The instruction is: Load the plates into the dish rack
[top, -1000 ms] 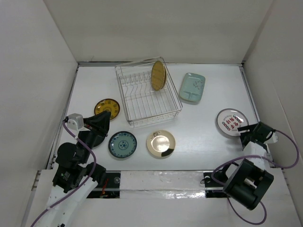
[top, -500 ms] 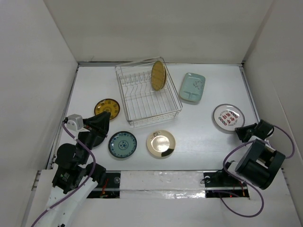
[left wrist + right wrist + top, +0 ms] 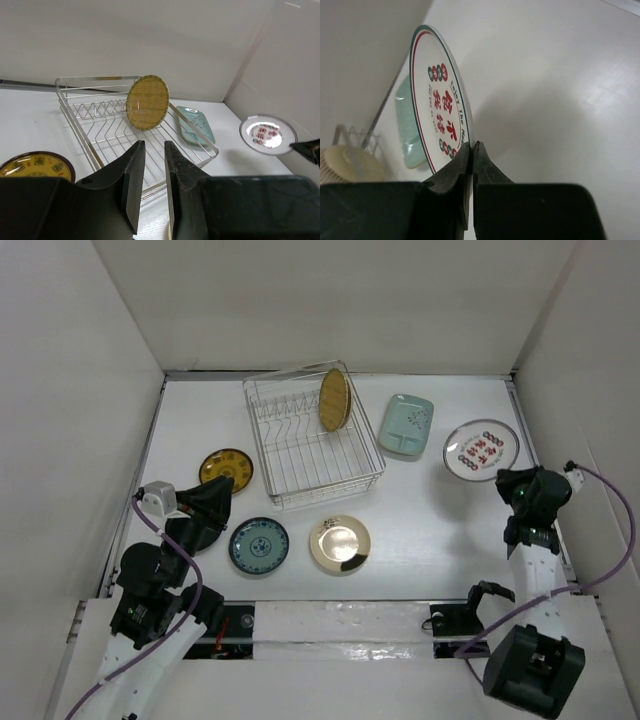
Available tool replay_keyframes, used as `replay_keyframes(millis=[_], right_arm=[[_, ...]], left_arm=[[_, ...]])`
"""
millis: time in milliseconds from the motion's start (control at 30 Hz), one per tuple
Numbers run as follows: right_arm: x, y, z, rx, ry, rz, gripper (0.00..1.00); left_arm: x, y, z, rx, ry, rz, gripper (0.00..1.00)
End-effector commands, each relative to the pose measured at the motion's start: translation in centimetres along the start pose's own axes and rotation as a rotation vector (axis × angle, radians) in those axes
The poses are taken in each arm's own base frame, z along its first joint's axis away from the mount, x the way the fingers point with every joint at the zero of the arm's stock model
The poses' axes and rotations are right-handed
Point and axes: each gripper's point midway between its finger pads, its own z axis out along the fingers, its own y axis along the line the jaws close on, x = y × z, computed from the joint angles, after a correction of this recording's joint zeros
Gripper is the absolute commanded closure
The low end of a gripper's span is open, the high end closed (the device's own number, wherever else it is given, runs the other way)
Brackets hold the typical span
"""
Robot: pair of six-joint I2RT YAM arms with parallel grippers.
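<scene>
While the right gripper (image 3: 471, 145) pinches the rim of the white plate (image 3: 437, 95), it stands tilted just ahead of the fingers. The rack (image 3: 300, 455), w/ tan plate (image 3: 334, 399) upright inside, sits well left of it. The left gripper (image 3: 150, 146): fingers slightly apart, empty, rack ahead.

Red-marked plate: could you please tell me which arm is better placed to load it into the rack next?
Right. The right hand grips the red-marked plate by the rim, tilted up, right of the rack. The left hand is empty, on the rack's other side.
</scene>
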Motion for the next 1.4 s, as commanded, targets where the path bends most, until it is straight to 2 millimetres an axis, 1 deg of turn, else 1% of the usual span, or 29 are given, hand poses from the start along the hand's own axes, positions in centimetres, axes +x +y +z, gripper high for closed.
replay_keyframes(millis=[0, 33, 67, 100, 133, 167, 200, 233, 267, 300, 333, 367, 400, 433, 467, 500, 533, 567, 600, 633, 700, 733, 900, 1033, 1100, 1200, 1233, 1300, 1367], right_arm=[[-5.2, 9.1, -2.1, -0.156, -0.181, -0.092, 1.00], [-6.8, 12.3, -2.9, -0.206, -0.215, -0.114, 1.00], [-7.5, 13.8, -3.2, -0.207, -0.247, -0.130, 1.00], [-6.1, 16.7, -3.9, -0.268, -0.216, -0.185, 1.00], [-5.6, 18.4, -3.6, -0.280, -0.208, -0.222, 1.00], [-7.3, 21.8, -4.9, -0.314, -0.272, -0.230, 1.00], [-4.8, 24.9, -5.9, -0.375, -0.225, -0.313, 1.00], [-4.3, 27.0, -6.4, -0.391, -0.231, -0.351, 1.00], [-2.4, 27.5, -4.4, -0.311, -0.214, -0.425, 1.00], [-3.2, 30.9, -5.7, -0.335, -0.241, -0.485, 1.00], [-0.7, 33.4, -6.3, -0.371, -0.208, -0.544, 1.00], [2.8, 34.1, -3.6, -0.321, -0.156, -0.633, 1.00], [2.3, 37.1, -4.5, -0.341, -0.158, -0.644, 1.00], [4.2, 38.8, -4.7, -0.366, -0.133, -0.676, 1.00], [5.4, 39.2, -4.0, -0.336, -0.117, -0.721, 1.00], [8.7, 39.2, -1.7, -0.293, -0.085, -0.794, 1.00], [7.6, 42.1, -2.5, -0.315, -0.126, -0.761, 1.00], [8.0, 42.7, -2.1, -0.291, -0.139, -0.774, 1.00], [11.1, 42.2, -0.1, -0.255, -0.104, -0.844, 1.00], [9.9, 44.3, -0.5, -0.272, -0.140, -0.807, 1.00], [11.1, 44.7, 0.0, -0.241, -0.155, -0.842, 1.00], [12.0, 45.2, 1.0, -0.229, -0.165, -0.845, 1.00], [14.8, 44.6, 2.8, -0.186, -0.175, -0.910, 1.00], [18.2, 42.4, 4.2, -0.160, -0.127, -0.965, 1.00], [20.7, 41.2, 4.7, -0.170, -0.085, -0.994, 1.00], [24.4, 39.8, 4.7, -0.174, -0.039, -1.045, 1.00], [25.0, 39.2, 5.1, -0.162, -0.031, -1.056, 1.00], [27.0, 38.9, 4.5, -0.184, -0.008, -1.073, 1.00], [28.1, 38.6, 4.5, -0.189, 0.003, -1.083, 1.00]], left_arm=[[-0.6, -0.3, 0.4, 0.008, -0.019, 0.003, 0.80], [-0.6, -0.3, 0.4, 0.007, -0.016, 0.004, 0.80], [-0.6, -0.3, 0.4, 0.006, -0.017, 0.004, 0.80], [-0.5, -0.2, 0.5, 0.002, -0.015, 0.004, 0.80], [-0.5, -0.1, 0.5, -0.003, -0.015, 0.003, 0.80], [-0.5, 0.0, 0.5, -0.008, -0.015, 0.004, 0.79], [-0.5, 0.1, 0.6, -0.016, -0.016, 0.002, 0.79], [-0.5, 0.2, 0.6, -0.020, -0.014, 0.004, 0.79], [-0.4, 0.3, 0.6, -0.023, -0.012, 0.004, 0.78], [-0.4, 0.4, 0.7, -0.031, -0.010, 0.003, 0.78], [-0.4, 0.4, 0.7, -0.033, -0.009, 0.002, 0.77], [-0.4, 0.5, 0.7, -0.037, -0.009, 0.004, 0.77], [-0.4, 0.7, 0.7, -0.049, -0.009, 0.003, 0.77], [-0.4, 0.8, 0.7, -0.055, -0.010, 0.003, 0.77], [-0.2, 0.9, 0.8, -0.063, -0.005, 0.003, 0.77], [-0.2, 1.1, 0.8, -0.071, -0.004, 0.003, 0.77], [-0.2, 1.2, 0.8, -0.076, -0.006, 0.003, 0.77], [-0.2, 1.2, 0.8, -0.078, -0.003, 0.004, 0.76], [-0.2, 1.3, 0.8, -0.081, -0.003, 0.004, 0.76], [-0.1, 1.3, 0.9, -0.083, 0.001, 0.003, 0.76], [-0.1, 1.3, 0.9, -0.086, 0.002, 0.004, 0.76], [0.0, 1.4, 0.9, -0.087, 0.005, 0.003, 0.76], [0.2, 1.5, 1.0, -0.094, 0.010, 0.006, 0.76], [0.3, 1.5, 1.1, -0.094, 0.015, 0.006, 0.76], [0.3, 1.5, 1.1, -0.094, 0.017, 0.008, 0.76], [0.4, 1.6, 1.2, -0.099, 0.020, 0.009, 0.76], [0.4, 1.6, 1.2, -0.101, 0.021, 0.009, 0.76], [0.5, 1.7, 1.3, -0.104, 0.025, 0.010, 0.76], [0.6, 1.7, 1.3, -0.107, 0.027, 0.011, 0.76]])
